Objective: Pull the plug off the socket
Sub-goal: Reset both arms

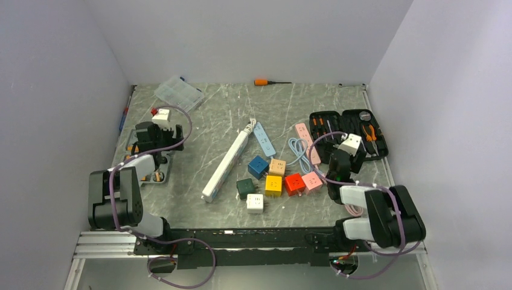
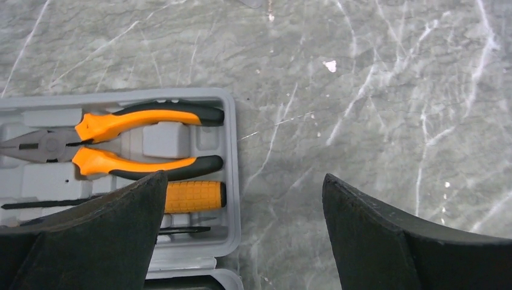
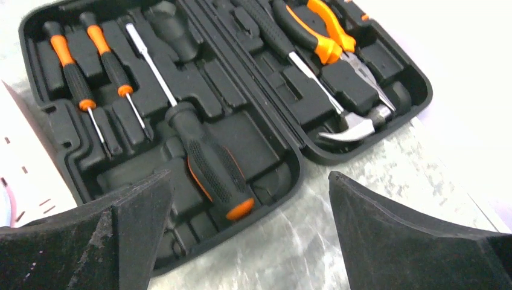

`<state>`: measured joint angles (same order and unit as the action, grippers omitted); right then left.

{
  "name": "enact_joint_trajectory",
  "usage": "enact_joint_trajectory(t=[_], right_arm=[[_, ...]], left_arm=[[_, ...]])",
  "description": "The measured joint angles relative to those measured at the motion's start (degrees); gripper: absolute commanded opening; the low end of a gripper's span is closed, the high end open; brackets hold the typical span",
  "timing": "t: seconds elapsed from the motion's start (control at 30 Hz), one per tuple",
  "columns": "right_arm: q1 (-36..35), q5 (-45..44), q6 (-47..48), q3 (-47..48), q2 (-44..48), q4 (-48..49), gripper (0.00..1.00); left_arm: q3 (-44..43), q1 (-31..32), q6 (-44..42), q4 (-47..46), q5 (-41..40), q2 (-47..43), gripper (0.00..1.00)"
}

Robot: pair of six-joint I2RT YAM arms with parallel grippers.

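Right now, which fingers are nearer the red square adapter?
Right. The right fingers hover well to the right of the red square adapter; the left fingers are far to its left.

The marble table (image 1: 314, 103) carries a white power strip (image 1: 226, 166), coloured cubes (image 1: 273, 184), black tool case (image 1: 326, 124), screwdriver (image 1: 261, 81).

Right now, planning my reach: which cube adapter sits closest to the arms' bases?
The white cube: the only white one, just nearer the bases than the dark green cube.
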<state>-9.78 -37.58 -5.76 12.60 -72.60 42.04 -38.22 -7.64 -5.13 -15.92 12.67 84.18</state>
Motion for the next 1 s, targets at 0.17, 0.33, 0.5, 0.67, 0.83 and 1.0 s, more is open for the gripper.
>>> enact_joint_trajectory(t=[0.17,0.33,0.5,0.67,0.83,1.0], right_arm=[[0.3,0.3,2.1,-0.4,-7.9,13.9,1.0],[0.4,2.7,4.2,-1.5,-9.3,21.1,1.0],[0.2,8.9,7.6,-7.0,-12.3,33.8,1.0],[0.3,11.0,8.8,-8.1,-15.7,33.6,1.0],[7.9,14.3,4.0,1.1,-13.6,26.3,1.0],[8.7,15.7,2.5,0.9,-12.9,23.7,1.0]], left_arm=[[10.0,0.0,0.5,-11.1,-1.6,-2.4,0.99],[21.5,0.1,0.5,-24.8,-2.5,-7.4,0.99],[28.9,2.0,-0.1,-39.7,-4.0,-7.4,0.99],[27.1,4.6,-0.9,-40.8,-6.7,-7.2,0.99],[25.9,4.4,-0.8,-41.8,-8.1,-7.2,0.99],[25.9,4.4,-0.8,-41.7,-8.5,-7.1,0.99]])
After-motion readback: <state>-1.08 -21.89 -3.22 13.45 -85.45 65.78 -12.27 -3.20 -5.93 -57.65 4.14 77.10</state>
